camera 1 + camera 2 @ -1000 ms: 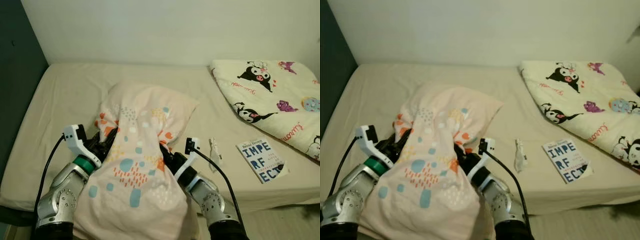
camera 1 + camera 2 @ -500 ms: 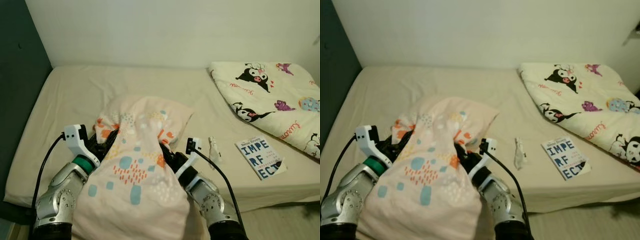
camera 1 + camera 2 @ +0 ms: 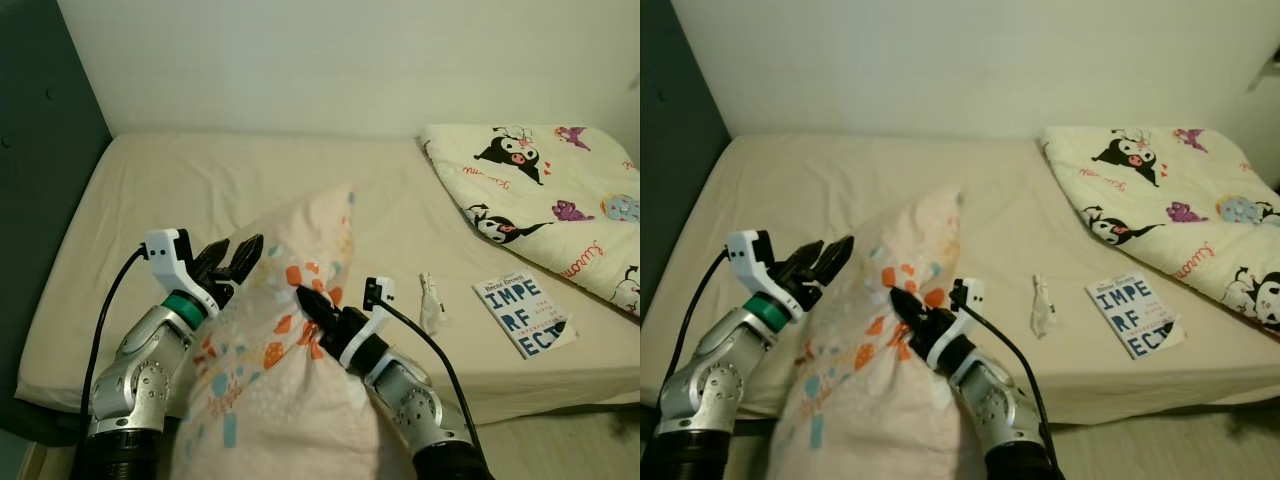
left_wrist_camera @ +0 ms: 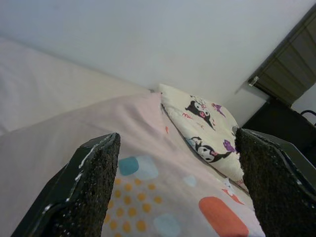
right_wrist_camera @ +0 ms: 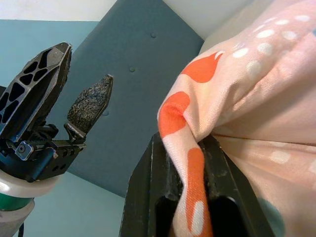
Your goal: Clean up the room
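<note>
At the bottom centre of the head views, the pillow (image 3: 290, 370) hangs in a long, draped shape, pale pink with orange, teal and yellow spots and dashes. Its long axis runs from the bottom edge of the frame up toward the middle, where its upper corner tapers to a point aimed at the far wall; that upper part lies over the middle of the bed (image 3: 200, 190). The right gripper (image 3: 305, 302), just right of centre, has its black fingers pinched together on a fold of the pillow's fabric; the right wrist view shows orange-printed cloth bunched between them. The left gripper (image 3: 232, 262), centre-left, has its fingers spread wide with nothing between them, poised just beside the pillow's left edge; in the left wrist view the pink cloth lies beyond the parted fingers (image 4: 94, 182). Further right on the beige sheet lie a small crumpled white wrapper (image 3: 431, 303) and a book (image 3: 521, 314) near the mattress edge. In the upper right, a cream cartoon-print blanket (image 3: 545, 195) lies folded toward the wall.
</note>
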